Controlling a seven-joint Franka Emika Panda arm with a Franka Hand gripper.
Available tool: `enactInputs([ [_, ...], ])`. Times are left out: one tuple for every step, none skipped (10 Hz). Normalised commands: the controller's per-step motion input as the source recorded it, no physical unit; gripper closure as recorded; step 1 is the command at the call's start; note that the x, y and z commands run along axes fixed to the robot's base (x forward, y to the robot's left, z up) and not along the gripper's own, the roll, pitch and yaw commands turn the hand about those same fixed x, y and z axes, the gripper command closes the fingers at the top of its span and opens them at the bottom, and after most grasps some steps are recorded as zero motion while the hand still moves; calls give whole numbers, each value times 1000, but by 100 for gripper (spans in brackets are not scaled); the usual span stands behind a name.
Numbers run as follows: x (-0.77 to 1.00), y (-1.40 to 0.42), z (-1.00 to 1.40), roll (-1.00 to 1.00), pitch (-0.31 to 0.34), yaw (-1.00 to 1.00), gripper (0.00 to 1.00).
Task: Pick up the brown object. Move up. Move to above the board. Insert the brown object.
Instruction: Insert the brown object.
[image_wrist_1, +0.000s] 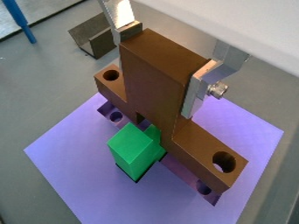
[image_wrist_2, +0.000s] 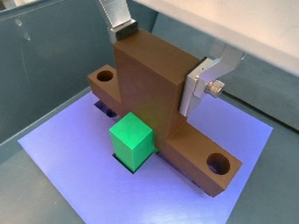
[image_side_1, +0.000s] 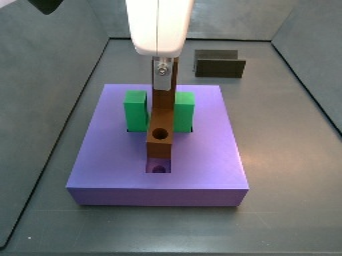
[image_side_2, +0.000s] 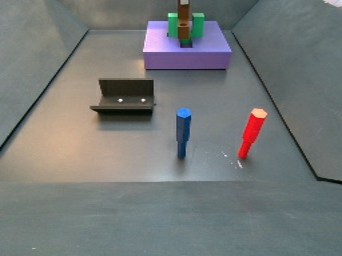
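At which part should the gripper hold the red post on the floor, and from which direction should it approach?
Probably near its top, coming straight down. The red post stands upright and alone, apart from the blue post, so its sides are free for the jaws. At present the gripper is over the board, shut on the brown object.

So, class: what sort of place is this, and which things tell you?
Probably a robot test bench: a bare grey walled floor, a gripper shut on the brown object over the purple board, with loose blue and red pegs.
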Motion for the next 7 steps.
enactInputs([
  [46, -17, -251, 0, 0, -143, 100],
  [0, -54, -240, 13, -14, -63, 100],
  [0, -114, -231, 77, -33, 0, 100],
  [-89, -131, -209, 133, -53, 43, 100],
  [-120, -80, -154, 80, -107, 120, 100],
  [-114, -51, -140, 53, -107, 117, 100],
  [-74, -34, -146, 26, -107, 111, 100],
])
